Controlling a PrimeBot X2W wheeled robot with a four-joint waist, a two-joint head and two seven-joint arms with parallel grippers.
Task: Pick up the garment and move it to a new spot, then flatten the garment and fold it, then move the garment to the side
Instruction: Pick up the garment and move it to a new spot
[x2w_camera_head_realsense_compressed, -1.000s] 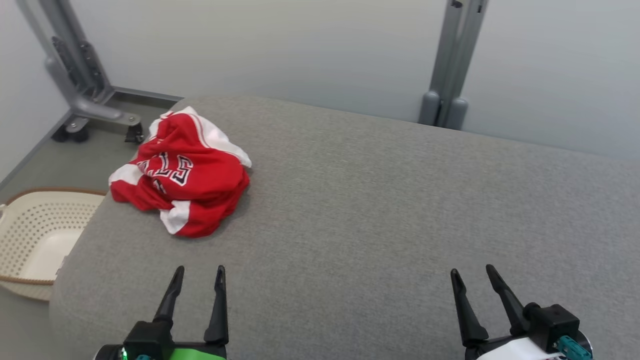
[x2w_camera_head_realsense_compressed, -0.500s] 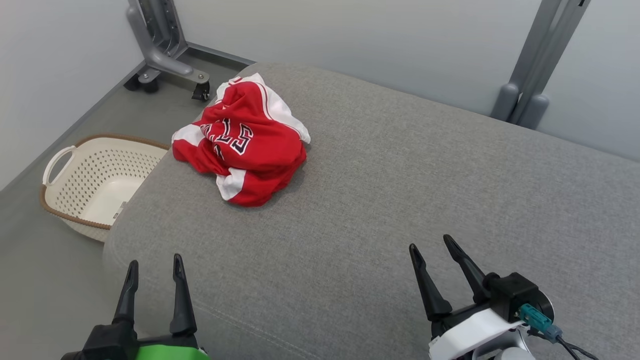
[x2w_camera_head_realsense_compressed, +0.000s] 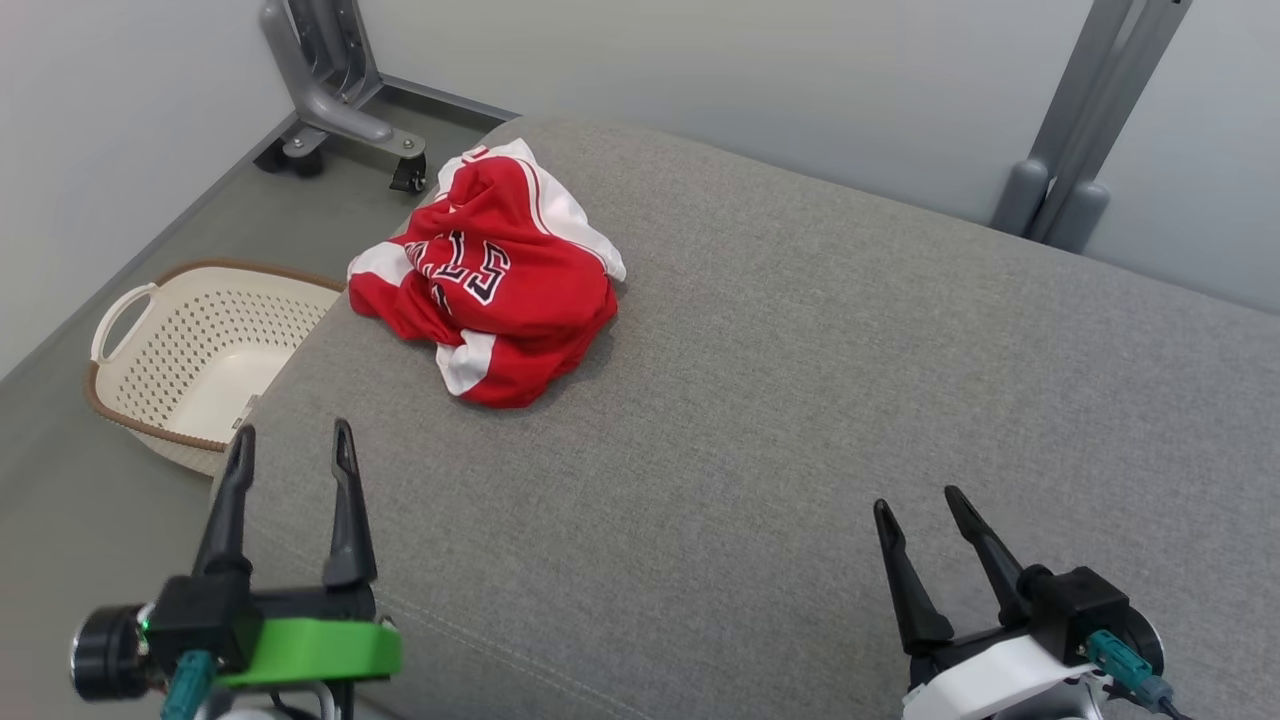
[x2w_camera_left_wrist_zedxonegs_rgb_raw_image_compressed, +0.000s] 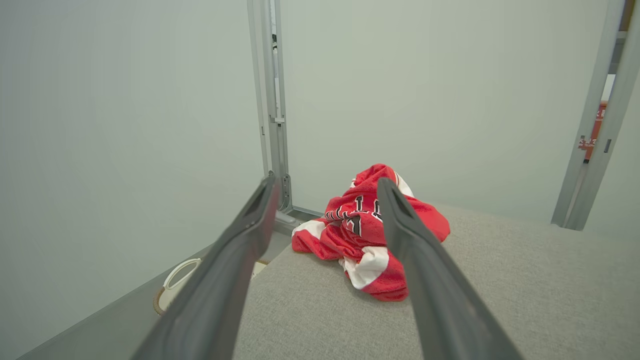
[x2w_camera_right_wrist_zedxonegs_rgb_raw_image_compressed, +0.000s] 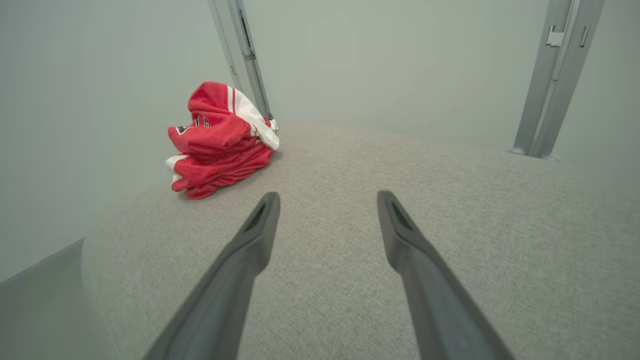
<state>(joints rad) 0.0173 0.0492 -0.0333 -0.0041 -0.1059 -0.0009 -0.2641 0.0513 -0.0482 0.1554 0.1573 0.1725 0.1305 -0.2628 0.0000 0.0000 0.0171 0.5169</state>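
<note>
1. the left gripper (x2w_camera_head_realsense_compressed: 293, 428) hovers at the lower left of the head view, over the near left corner of the grey cushion (x2w_camera_head_realsense_compressed: 800, 350), its two dark fingers spread apart and empty.
2. the right gripper (x2w_camera_head_realsense_compressed: 915, 498) sits at the lower right, above the same cushion, its fingers likewise parted with nothing between them.
3. the garment (x2w_camera_head_realsense_compressed: 490, 290), a red jersey with white panels and dark lettering, lies crumpled in a heap near the cushion's far left corner, well apart from both grippers.
4. in the left wrist view the heap lies ahead of the fingers (x2w_camera_left_wrist_zedxonegs_rgb_raw_image_compressed: 235, 260), partly hidden behind the right-hand one, and apart from the tips.
5. in the right wrist view the heap lies off to the upper left, while the fingers (x2w_camera_right_wrist_zedxonegs_rgb_raw_image_compressed: 240, 270) frame bare grey fabric.
6. a cream perforated basket (x2w_camera_head_realsense_compressed: 170, 340) with a brown rim stands on the floor (x2w_camera_head_realsense_compressed: 60, 480) beside the cushion's left edge, near the garment.
7. a grey wheeled stand (x2w_camera_head_realsense_compressed: 335, 100) stands on the floor beyond the garment, and a second grey post (x2w_camera_head_realsense_compressed: 1085, 120) rises by the wall behind the cushion's far edge.
</note>
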